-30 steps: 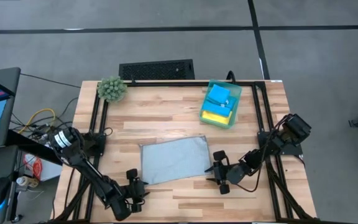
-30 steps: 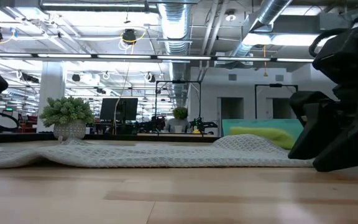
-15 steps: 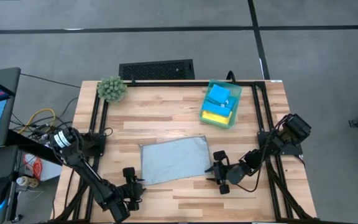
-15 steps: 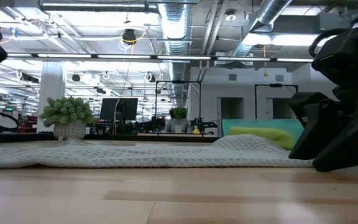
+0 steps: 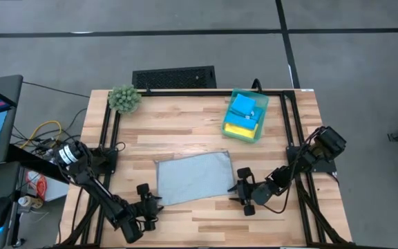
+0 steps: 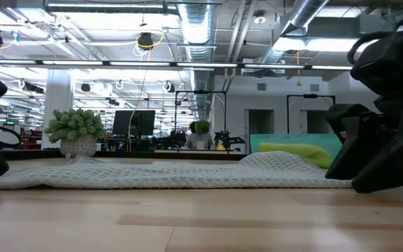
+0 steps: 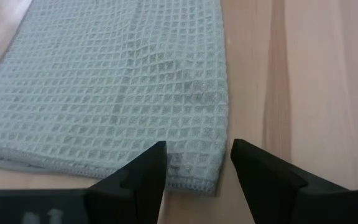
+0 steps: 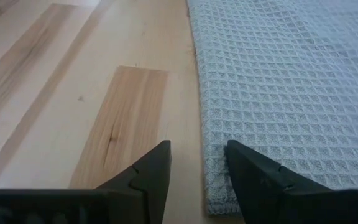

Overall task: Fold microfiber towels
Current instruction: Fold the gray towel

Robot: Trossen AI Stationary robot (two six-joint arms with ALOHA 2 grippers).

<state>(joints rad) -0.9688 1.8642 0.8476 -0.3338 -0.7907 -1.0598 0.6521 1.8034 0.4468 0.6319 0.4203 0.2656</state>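
A pale grey towel (image 5: 193,177) lies spread flat on the table; it also shows in the low view (image 6: 166,173). My left gripper (image 5: 146,202) is open, low at the towel's near left corner (image 7: 199,179), its fingers standing on either side of that corner. My right gripper (image 5: 243,188) is open, low at the towel's near right corner (image 8: 215,198), its fingers on either side of the towel's edge. Folded blue (image 5: 244,105) and yellow (image 5: 239,128) towels lie in the green bin (image 5: 258,133).
The green bin stands at the far right, also in the low view (image 6: 285,143). A fuzzy green plant (image 5: 124,99) stands at the far left corner. Black frame rails run along the table's left (image 5: 106,135) and right (image 5: 289,131) sides. Bare wood lies near the front edge.
My left gripper has shifted a little toward the table's far edge, staying beside the towel's near left corner. The towel has kept still.
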